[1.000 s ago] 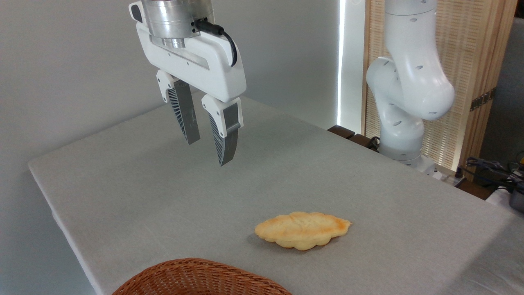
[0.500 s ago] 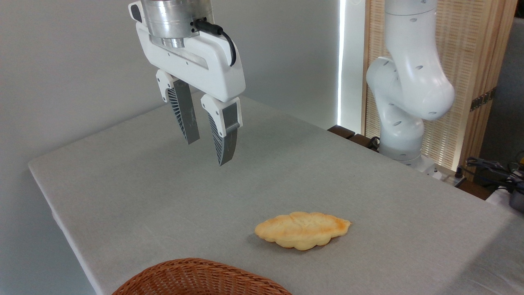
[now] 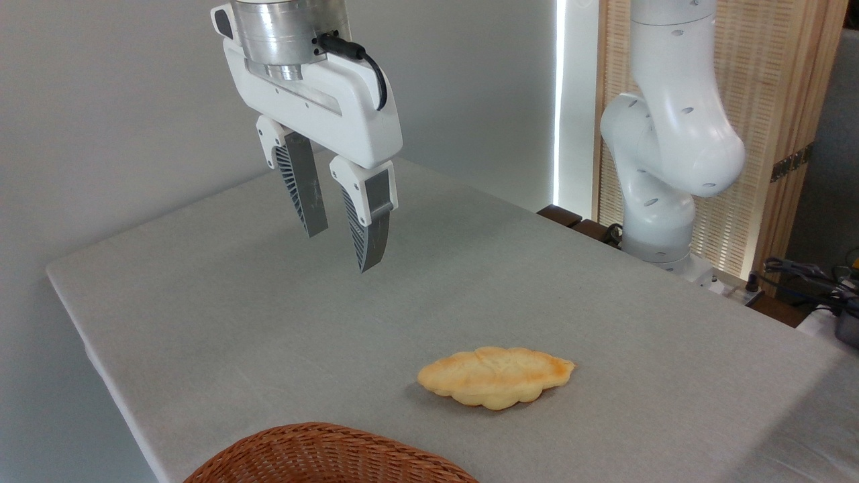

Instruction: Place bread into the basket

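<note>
The bread [image 3: 495, 376], a flat golden-yellow pastry with scalloped edges, lies on the grey table [image 3: 221, 315] toward the front. My gripper [image 3: 342, 249] hangs well above the table, up and to the left of the bread, open with nothing between its grey fingers [image 3: 368, 231]. The reddish-brown wicker basket [image 3: 322, 457] shows only its rim at the bottom edge, in front and left of the bread.
The white arm's base and lower links [image 3: 661, 161] stand at the table's far right edge. Cables and dark hardware [image 3: 815, 282] sit off the table at the right. A wooden slatted screen [image 3: 772, 100] rises behind the arm.
The gripper has barely shifted, staying open at about the same height. The bread and basket have not moved.
</note>
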You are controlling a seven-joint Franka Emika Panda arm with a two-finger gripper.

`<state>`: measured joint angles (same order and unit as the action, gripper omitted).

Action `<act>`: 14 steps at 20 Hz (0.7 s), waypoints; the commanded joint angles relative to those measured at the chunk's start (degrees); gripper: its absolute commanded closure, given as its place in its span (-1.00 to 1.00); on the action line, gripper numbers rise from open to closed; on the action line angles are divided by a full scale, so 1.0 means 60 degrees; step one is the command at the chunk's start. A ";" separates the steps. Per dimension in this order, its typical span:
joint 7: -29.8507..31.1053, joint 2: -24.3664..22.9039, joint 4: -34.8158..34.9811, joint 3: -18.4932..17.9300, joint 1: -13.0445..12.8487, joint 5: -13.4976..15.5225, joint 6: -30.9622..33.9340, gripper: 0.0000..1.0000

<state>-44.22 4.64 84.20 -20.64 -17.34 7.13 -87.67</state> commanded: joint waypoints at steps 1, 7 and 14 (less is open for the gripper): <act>-0.0086 -0.0012 0.0044 0.1790 0.1798 0.0188 -0.0096 -1.00; -0.0042 -0.0012 0.0058 0.3089 0.2890 0.0130 -0.0067 -1.00; -0.0173 0.0002 0.0160 0.3103 0.2876 0.0115 -0.0081 -1.00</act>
<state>-44.22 4.70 84.33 -2.59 -0.84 7.13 -87.67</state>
